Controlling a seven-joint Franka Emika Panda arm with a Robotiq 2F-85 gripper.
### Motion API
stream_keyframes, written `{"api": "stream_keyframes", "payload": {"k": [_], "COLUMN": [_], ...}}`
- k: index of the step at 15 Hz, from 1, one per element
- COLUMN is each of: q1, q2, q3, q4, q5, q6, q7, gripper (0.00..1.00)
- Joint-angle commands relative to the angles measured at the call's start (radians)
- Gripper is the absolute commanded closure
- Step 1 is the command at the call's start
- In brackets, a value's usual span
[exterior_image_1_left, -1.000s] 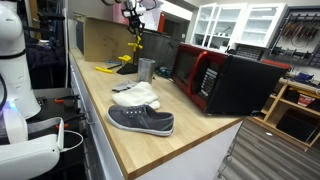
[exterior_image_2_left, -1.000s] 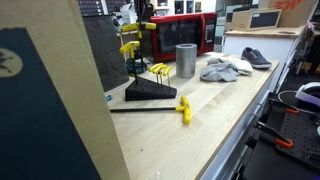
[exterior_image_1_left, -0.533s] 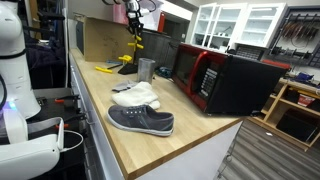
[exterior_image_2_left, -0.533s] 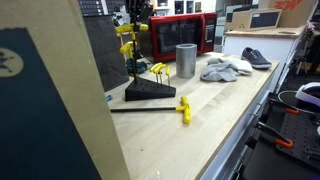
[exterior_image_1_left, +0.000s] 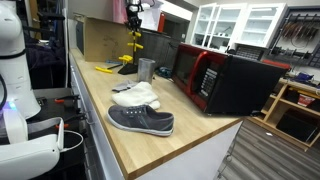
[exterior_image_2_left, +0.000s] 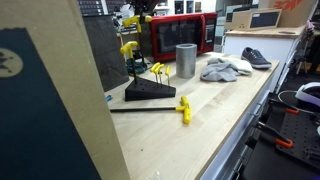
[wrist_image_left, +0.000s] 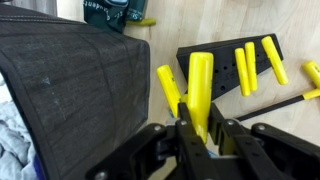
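Yellow T-handle hex key (wrist_image_left: 200, 85), clamped upright in the narrowly closed jaws of the gripper (wrist_image_left: 200, 135), raised above the black stand (wrist_image_left: 225, 65) of other yellow keys (wrist_image_left: 243, 70). Farther along the wooden counter (exterior_image_1_left: 130, 152): metal cup (exterior_image_2_left: 186, 60), crumpled cloth (exterior_image_2_left: 184, 108), grey shoe (exterior_image_1_left: 141, 120).

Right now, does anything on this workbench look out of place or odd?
One yellow T-handle key lies loose on the wood beside the black stand, where the other keys stand upright. The gripper is shut on a second key above it. A grey shoe and a crumpled cloth lie on the bench, odd among tools.
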Motion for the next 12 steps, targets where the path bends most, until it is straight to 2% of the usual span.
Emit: {"api": "stream_keyframes", "payload": {"k": [1,6,12], "q1": [-0.003,-0.006,-0.018], "q2": [0.023,0.109,0.183], "q3": [0.002,0.011,0.04], "q4": [0.021,0.07,0.147], "q5": [0.05,0.051,0.071], "q6": [0.059,0.071,0.022], "q7": [-0.09,-0.116,-0.242], "gripper": [0.94,0.94,0.94]}}
